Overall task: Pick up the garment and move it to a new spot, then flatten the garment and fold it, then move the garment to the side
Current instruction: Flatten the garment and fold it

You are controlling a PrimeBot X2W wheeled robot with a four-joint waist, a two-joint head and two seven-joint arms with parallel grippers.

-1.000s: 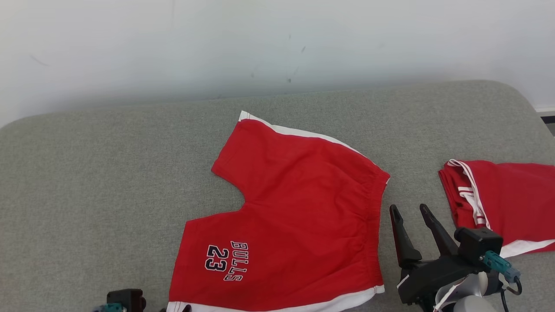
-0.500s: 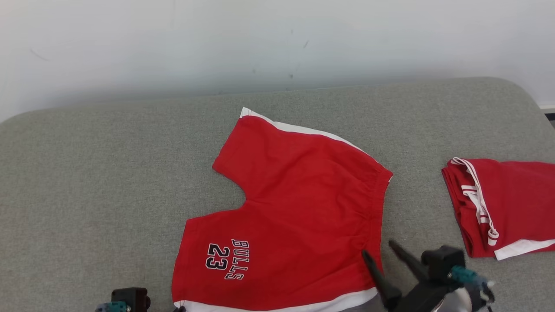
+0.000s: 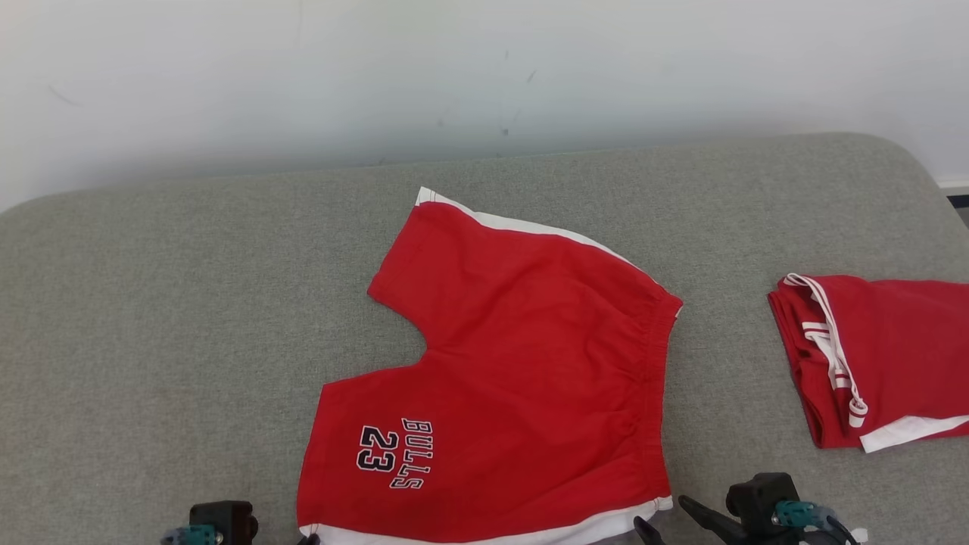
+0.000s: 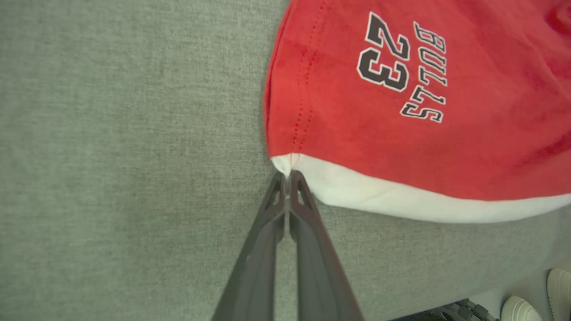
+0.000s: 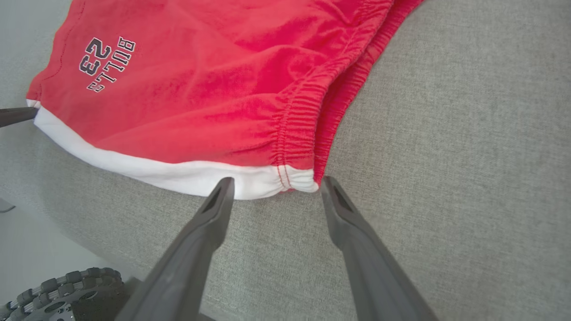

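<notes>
The garment is a pair of red shorts with white side trim and "BULLS 23" on one leg, lying flat on the grey cushion. In the left wrist view my left gripper is shut on the white corner of the garment at the near leg's hem. At the bottom edge of the head view only part of it pokes in. My right gripper stands open, with its fingertips either side of the near waistband corner of the garment. In the head view it sits at the bottom right.
A second red garment with white stripes lies folded at the cushion's right. A white wall rises behind. The cushion's near edge runs just behind both grippers. Below it are pale shoes and a ribbed black wheel.
My left gripper has shut on the hem corner. My right gripper has moved left and toward the near edge, from beside the second garment to the waistband corner. The garment lies as before.
</notes>
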